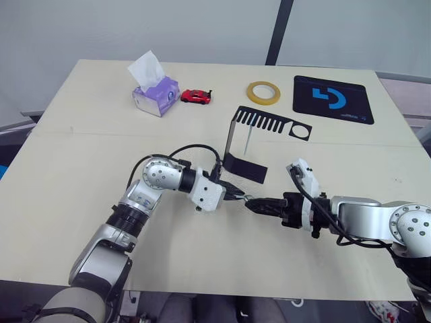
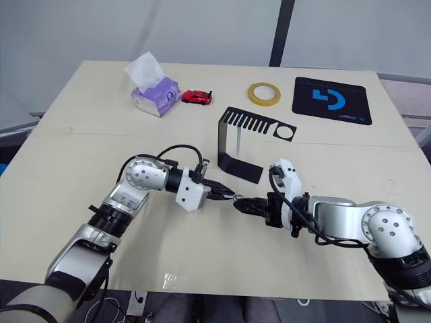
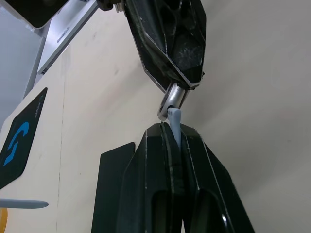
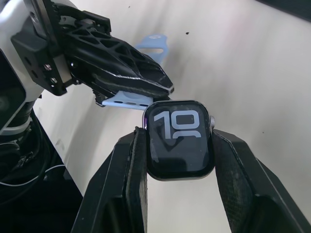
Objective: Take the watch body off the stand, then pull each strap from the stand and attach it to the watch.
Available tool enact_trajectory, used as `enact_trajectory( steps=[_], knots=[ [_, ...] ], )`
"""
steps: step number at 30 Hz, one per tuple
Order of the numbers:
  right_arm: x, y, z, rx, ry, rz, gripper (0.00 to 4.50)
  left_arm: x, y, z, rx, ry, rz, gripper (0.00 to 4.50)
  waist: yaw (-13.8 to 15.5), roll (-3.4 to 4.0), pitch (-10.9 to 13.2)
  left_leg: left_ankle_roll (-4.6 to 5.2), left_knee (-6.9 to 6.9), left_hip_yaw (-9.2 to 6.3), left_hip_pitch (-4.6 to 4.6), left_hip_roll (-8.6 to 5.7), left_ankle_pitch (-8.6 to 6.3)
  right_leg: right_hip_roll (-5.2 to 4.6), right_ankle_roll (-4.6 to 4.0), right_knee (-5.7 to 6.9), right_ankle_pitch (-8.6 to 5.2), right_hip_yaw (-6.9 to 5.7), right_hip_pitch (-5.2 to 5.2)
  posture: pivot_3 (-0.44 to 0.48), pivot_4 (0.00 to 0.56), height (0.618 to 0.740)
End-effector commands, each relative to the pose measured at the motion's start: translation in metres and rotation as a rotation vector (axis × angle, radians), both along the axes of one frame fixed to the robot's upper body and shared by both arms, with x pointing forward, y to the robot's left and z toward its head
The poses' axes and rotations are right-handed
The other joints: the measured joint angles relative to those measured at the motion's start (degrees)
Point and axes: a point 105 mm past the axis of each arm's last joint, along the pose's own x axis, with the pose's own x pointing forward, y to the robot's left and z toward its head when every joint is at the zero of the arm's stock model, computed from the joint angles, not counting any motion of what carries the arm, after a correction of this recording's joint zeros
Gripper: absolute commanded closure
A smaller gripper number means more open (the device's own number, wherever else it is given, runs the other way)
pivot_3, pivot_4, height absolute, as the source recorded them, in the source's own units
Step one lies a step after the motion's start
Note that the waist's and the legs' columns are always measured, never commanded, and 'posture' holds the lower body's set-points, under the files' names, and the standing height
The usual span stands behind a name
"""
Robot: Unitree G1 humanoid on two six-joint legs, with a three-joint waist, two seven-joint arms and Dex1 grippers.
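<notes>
Beige table (image 1: 81, 202) before a pale grey wall (image 1: 101, 27) with a dark vertical post (image 1: 279, 30).

The left gripper (image 4: 121, 80) covers most of the strap (image 4: 127, 100), so just its ends stick out. The right gripper (image 4: 180, 160) hides both sides of the watch body (image 4: 180, 139). The other strap (image 2: 238, 140) looks too thin to make out.

watch body (image 4: 180, 139) dark screen, white digits; strap (image 4: 127, 100) pale blue; stand (image 1: 250, 145) black.
</notes>
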Motion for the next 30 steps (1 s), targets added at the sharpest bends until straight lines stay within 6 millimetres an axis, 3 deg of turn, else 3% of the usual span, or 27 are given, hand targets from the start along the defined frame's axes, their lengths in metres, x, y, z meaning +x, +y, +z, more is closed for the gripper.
enact_trajectory(
  steps=[1, 30],
  knots=[
    [-0.003, 0.005, 0.015, 0.043, -0.036, 0.038, 2.91, -0.002, -0.008, 0.007, -0.016, -0.042, -0.030, 4.50, 0.00, 0.00, 0.00, 0.00, 0.00, 0.00, 0.00, 0.00, 0.00, 0.00, 0.00, 0.00, 0.00, 0.00, 0.00, 0.000, 0.150, 0.738],
    [-0.001, 0.011, 0.018, -0.027, -0.087, 0.086, 2.91, 0.005, -0.021, 0.019, -0.061, -0.002, 0.006, 4.50, 0.01, 0.00, 0.00, 0.00, 0.00, -0.01, -0.01, 0.01, 0.00, 0.01, 0.00, 0.00, 0.00, -0.01, 0.00, 0.000, 0.150, 0.738]
  ],
)
